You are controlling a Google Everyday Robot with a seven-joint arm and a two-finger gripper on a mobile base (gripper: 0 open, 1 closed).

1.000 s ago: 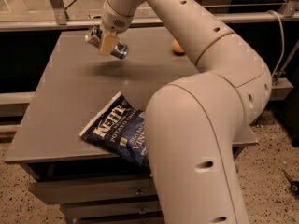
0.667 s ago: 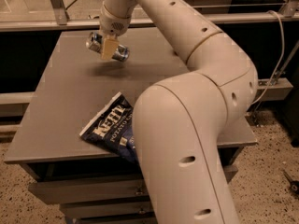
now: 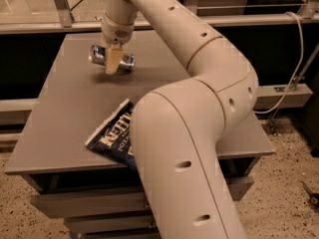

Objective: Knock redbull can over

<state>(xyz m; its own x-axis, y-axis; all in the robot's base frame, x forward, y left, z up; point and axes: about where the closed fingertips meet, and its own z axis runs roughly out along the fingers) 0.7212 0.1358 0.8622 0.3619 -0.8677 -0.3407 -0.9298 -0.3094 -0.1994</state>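
The redbull can, slim and silver-blue, lies on its side on the grey table at the back left. My gripper comes down from above right at the can's middle and covers part of it. I cannot tell whether it touches the can. My arm sweeps from the lower right up across the table to that spot.
A dark blue chip bag lies flat near the table's front edge, partly behind my arm. A metal rail runs behind the table. A white cable hangs at the right. The speckled floor lies below.
The can was tilted at the gripper and now lies flat on its side on the table. The gripper has dropped lower and a little nearer.
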